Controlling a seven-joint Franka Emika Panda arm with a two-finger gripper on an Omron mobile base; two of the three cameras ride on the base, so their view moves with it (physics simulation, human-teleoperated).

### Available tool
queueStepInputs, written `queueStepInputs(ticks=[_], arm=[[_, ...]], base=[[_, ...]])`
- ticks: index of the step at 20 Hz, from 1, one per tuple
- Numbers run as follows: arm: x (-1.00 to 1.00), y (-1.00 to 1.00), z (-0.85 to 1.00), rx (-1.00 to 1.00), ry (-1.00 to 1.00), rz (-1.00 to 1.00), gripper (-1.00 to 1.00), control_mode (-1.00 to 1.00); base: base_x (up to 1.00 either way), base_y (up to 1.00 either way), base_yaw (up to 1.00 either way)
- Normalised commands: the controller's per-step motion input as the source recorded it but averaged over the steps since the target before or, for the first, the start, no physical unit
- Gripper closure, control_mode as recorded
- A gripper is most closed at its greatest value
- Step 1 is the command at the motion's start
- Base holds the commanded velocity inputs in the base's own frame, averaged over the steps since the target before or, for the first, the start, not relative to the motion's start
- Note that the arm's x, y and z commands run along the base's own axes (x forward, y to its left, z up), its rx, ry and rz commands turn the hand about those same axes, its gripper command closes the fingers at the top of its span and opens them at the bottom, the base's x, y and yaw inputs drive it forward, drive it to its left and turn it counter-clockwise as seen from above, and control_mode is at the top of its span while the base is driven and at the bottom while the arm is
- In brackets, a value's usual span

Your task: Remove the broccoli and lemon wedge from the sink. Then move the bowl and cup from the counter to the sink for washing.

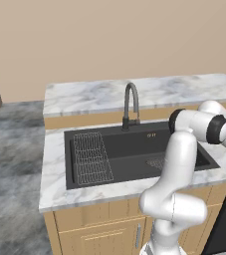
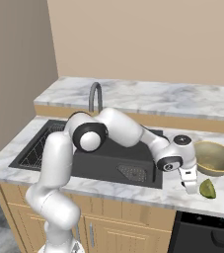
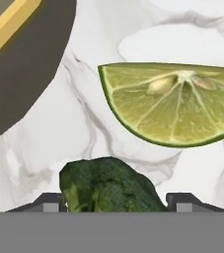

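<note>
Setting: rendered kitchen, beige wall, light wooden cabinets under a white marble surface (image 2: 133, 190) with grey veins.
Broccoli (image 3: 108, 187): dark green bumpy floret, bottom centre of the hand view, between the two dark fingertips with no gap showing on either side; it appears to rest on the marble.
Lemon wedge (image 3: 175, 106): cut face up, right of centre in the hand view, lying on the marble just beyond the floret; in the right base view it sits at lower right, beside the gripper.
Gripper (image 2: 190, 187): lower right of the right base view, pointing down at the surface right of the basin; jaws are closed on the floret, holding it.
Bowl (image 2: 214, 157): tan-yellow, glossy inside, on the surface at right in the right base view, near the wedge and just behind it.
Sink (image 1: 129, 149): matte black basin, centre of the left base view.
Rack (image 1: 91, 158): wire grid in the basin's left part.
Faucet (image 1: 131, 105): dark, curved, behind the basin.
</note>
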Motion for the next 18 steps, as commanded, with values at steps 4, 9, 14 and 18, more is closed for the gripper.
queueStepInputs(ticks=[4, 9, 14, 18], arm=[[-0.02, 0.1, -0.24, 0.0, 0.0, 0.0, -1.0, -1.0], [-0.02, 0.12, -0.24, 0.0, 0.0, 0.0, -1.0, -1.0], [-0.07, 0.19, -0.22, 0.0, 0.0, 0.0, -1.0, -1.0], [-0.08, 0.2, -0.24, 0.02, 0.0, 0.0, -1.0, -1.0]], base=[[0.0, 0.0, 0.0], [0.0, 0.0, 0.0], [0.0, 0.0, 0.0], [0.0, 0.0, 0.0]])
